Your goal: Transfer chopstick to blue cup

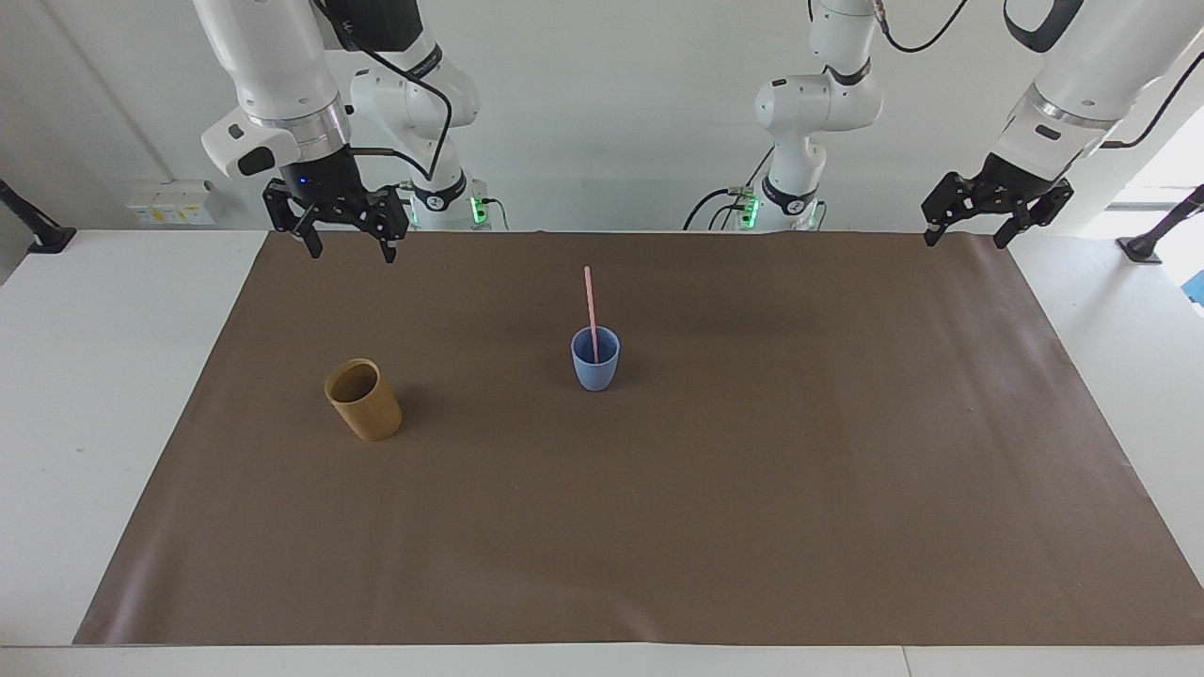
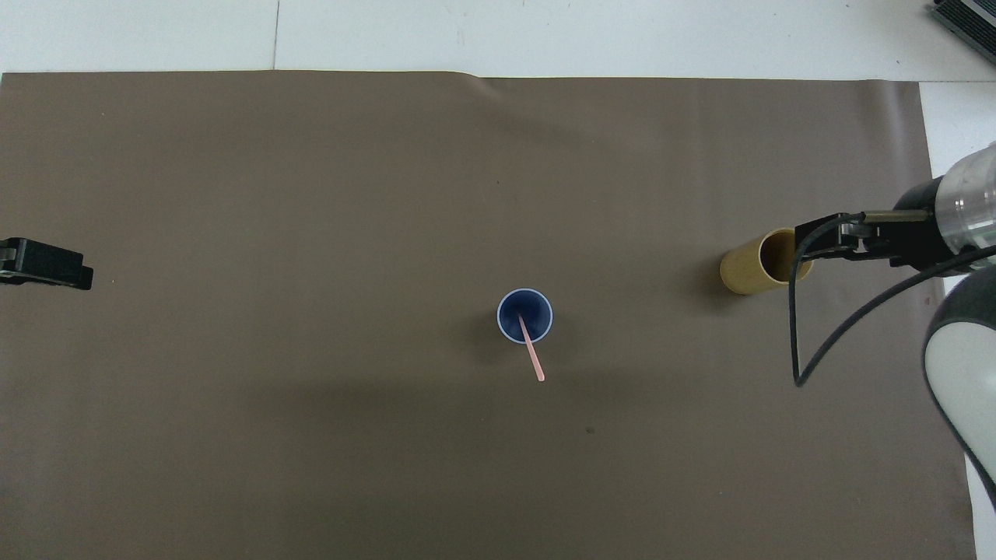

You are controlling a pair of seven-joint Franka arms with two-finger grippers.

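Observation:
The blue cup (image 1: 595, 360) stands upright in the middle of the brown mat, and shows in the overhead view (image 2: 507, 313) too. The pale pink chopstick (image 1: 590, 306) stands in it, leaning on the rim with its top toward the robots; it also shows in the overhead view (image 2: 532, 358). My right gripper (image 1: 350, 254) hangs open and empty over the mat's edge by the robots, toward the right arm's end. My left gripper (image 1: 964, 243) hangs open and empty over the mat's corner at the left arm's end, waiting. Neither gripper touches anything.
A taller tan-brown cup (image 1: 363, 400) stands on the mat (image 1: 752, 489) toward the right arm's end; in the overhead view the right gripper (image 2: 836, 243) overlaps the cup's (image 2: 747, 268) rim. White table shows around the mat.

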